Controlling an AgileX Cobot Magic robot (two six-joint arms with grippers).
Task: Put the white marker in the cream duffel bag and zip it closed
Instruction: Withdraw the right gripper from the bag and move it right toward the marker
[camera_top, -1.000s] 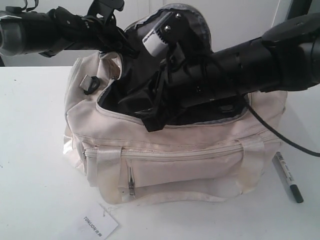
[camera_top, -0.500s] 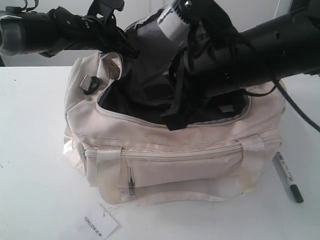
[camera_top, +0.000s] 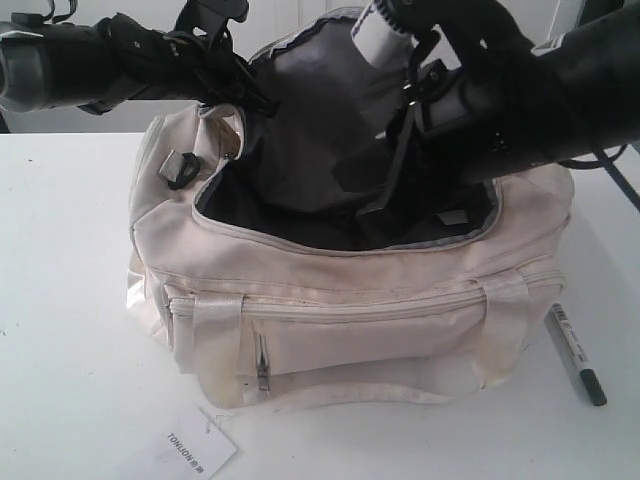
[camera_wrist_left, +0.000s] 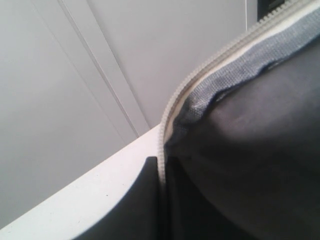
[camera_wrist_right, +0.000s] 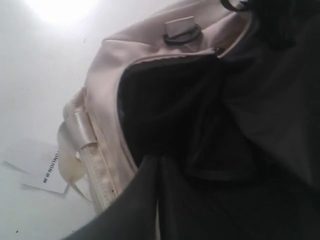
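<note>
The cream duffel bag (camera_top: 340, 330) stands on the white table with its top unzipped and its dark lining showing. My left gripper (camera_top: 250, 95) is shut on the far flap's zipper edge (camera_wrist_left: 167, 117) and holds that flap raised. Above the right part of the opening hangs my right gripper (camera_top: 385, 205), jaws together with nothing between them; its wrist view looks down into the dark opening (camera_wrist_right: 170, 110). The white marker (camera_top: 575, 352), with a black cap, lies on the table to the right of the bag.
The white TONLION tag (camera_top: 195, 448) lies on the table in front of the bag. A black end ring (camera_top: 180, 170) sits at the bag's left end. A black cable (camera_top: 625, 190) trails off the right arm. A front zip pocket (camera_top: 262, 365) faces the camera.
My right arm has lifted up and to the right, out of the bag's opening. The left gripper, the raised flap and the marker have stayed where they were.
</note>
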